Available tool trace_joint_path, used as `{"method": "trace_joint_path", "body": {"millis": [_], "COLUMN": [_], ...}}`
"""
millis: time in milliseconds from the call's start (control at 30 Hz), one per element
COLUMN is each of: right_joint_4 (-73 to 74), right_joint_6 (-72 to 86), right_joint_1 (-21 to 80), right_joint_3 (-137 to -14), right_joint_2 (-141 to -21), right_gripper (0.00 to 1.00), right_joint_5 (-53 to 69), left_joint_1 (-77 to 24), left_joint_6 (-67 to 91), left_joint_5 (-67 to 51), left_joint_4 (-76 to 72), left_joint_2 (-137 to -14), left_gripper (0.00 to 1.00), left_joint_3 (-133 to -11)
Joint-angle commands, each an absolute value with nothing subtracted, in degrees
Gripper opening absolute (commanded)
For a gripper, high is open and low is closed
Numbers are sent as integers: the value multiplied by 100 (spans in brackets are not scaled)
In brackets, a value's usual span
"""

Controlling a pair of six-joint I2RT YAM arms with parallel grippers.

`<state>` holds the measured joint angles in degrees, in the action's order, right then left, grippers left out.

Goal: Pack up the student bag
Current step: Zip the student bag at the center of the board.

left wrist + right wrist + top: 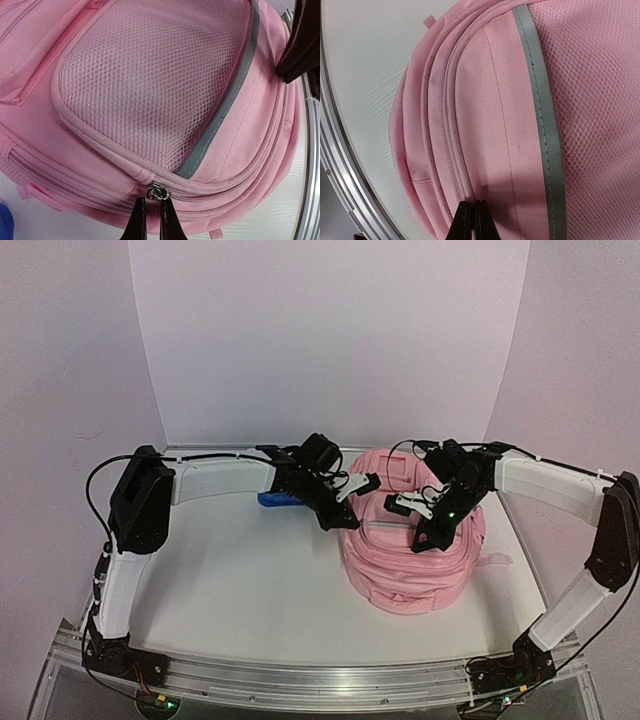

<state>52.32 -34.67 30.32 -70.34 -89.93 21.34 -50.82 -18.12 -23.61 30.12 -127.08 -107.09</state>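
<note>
The student bag [410, 570] is a large pink backpack lying at the table's centre right, with a mesh pocket and grey trim. My left gripper [347, 516] is at its left upper edge. In the left wrist view its fingers [139, 220] stand nearly together on the pull of the metal zip slider [158, 192], at the bag's [150, 90] zip seam. My right gripper [424, 537] is on the bag's top. In the right wrist view it [473, 206] is shut, pinching the bag's fabric [500, 125] beside a zip line.
A blue object [274, 500] lies on the table behind my left forearm, left of the bag; its corner shows in the left wrist view [4, 217]. The metal rail [320, 675] runs along the table's near edge. White walls enclose the back and sides.
</note>
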Motion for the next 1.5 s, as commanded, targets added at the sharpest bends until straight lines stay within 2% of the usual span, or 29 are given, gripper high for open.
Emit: {"method": "trace_joint_path", "body": {"millis": [0, 333, 633, 900, 1267, 1467], "right_joint_4": [5509, 5490, 5420, 5320, 5215, 5022], "right_joint_6": [-3318, -3035, -2642, -2417, -2162, -1787], "right_joint_1": [2940, 2798, 2763, 2767, 2768, 2784], "right_joint_3": [-7196, -7439, -7593, -7658, -7699, -7913], "right_joint_2": [-9133, -9454, -9653, -9785, -9829, -10000], "right_gripper": [0, 0, 0, 0, 0, 0], "right_joint_5": [2056, 2191, 2464, 2687, 3279, 3779], "left_joint_1": [-5180, -5597, -6422, -7037, -7231, -7214], "left_joint_6": [-1557, -1294, -1221, -1514, -1730, -1788], "left_joint_5": [-2275, -1676, -368, 130, 292, 590], "left_joint_4": [2923, 2884, 2254, 2217, 2044, 1856], "left_joint_2": [-11969, -11415, -11363, -11844, -12419, -12194], "left_gripper": [0, 0, 0, 0, 0, 0], "left_joint_3": [-10257, -9505, -8944, -9571, -10418, -10138]}}
